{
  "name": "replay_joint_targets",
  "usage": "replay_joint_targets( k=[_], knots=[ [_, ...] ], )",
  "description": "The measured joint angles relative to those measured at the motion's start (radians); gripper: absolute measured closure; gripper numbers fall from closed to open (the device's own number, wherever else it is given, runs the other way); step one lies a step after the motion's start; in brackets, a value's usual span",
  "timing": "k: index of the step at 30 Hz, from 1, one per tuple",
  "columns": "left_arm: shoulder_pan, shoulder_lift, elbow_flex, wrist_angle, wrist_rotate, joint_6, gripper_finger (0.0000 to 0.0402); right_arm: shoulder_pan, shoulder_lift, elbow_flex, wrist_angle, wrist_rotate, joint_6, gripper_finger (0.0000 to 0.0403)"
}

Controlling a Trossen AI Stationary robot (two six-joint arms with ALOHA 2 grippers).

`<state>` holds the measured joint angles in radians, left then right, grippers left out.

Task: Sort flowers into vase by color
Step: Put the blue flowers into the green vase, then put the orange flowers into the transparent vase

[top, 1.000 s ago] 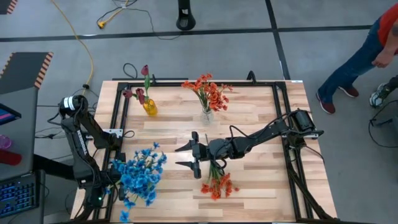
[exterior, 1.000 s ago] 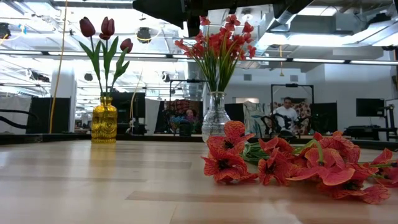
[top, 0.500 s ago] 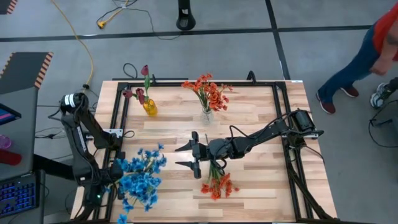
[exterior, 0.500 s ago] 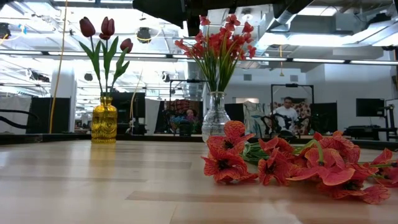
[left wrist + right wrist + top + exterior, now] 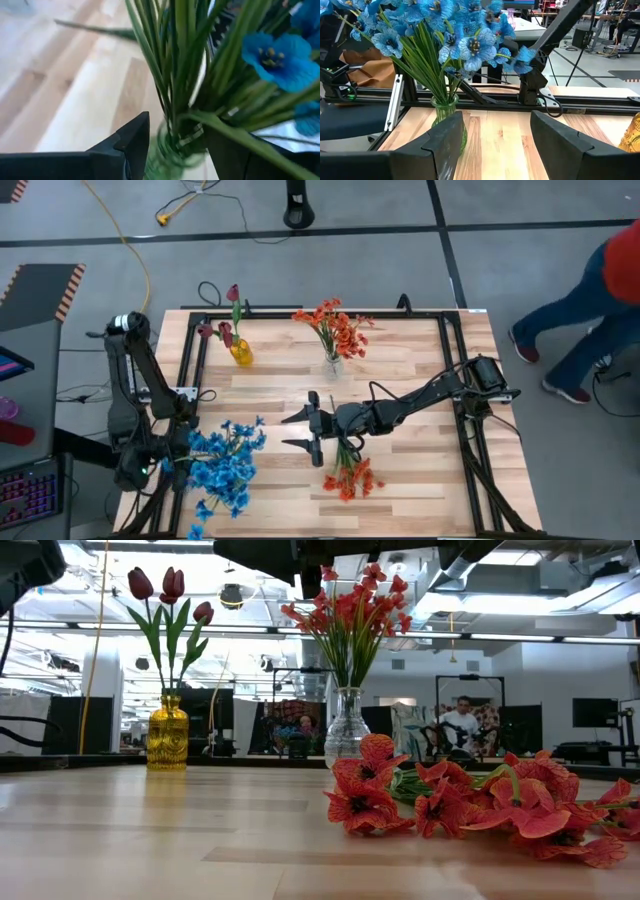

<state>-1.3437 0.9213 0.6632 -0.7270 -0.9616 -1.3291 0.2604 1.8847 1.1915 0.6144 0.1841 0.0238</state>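
- Blue flowers (image 5: 225, 465) on thin green stems stand in a clear green vase (image 5: 449, 122) at the desk's (image 5: 400, 380) left front corner.
- Left gripper (image 5: 175, 145) straddles the vase neck, jaws apart.
- Right gripper (image 5: 303, 430) hovers mid-desk, wide, empty.

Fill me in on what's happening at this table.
Two robot arms are sorting flowers into vases by colour. The left gripper is at the green vase of blue flowers at the table's front left, its fingers spread on either side of the vase's neck. The right gripper hangs open mid-table, holding nothing. Maroon tulips sit in the yellow vase, orange flowers in the clear vase; another orange bunch lies on the table.
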Motion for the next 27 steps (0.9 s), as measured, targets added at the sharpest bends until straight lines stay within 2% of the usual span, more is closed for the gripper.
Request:
replay_joint_targets(
  k=[9,19,27],
  knots=[
    [0.000,-0.109,0.000,-0.001,0.234,0.002,0.0231,0.000,0.000,0.000,0.000,0.000,-0.005,0.0143],
    [0.000,-0.241,0.000,-0.001,0.289,0.027,0.0231,0.000,0.000,0.000,-0.001,0.000,-0.006,0.0143],
    [0.000,-0.326,0.000,-0.001,0.434,-0.035,0.0231,0.000,0.000,0.000,-0.001,0.000,-0.008,0.0143]
  ],
)
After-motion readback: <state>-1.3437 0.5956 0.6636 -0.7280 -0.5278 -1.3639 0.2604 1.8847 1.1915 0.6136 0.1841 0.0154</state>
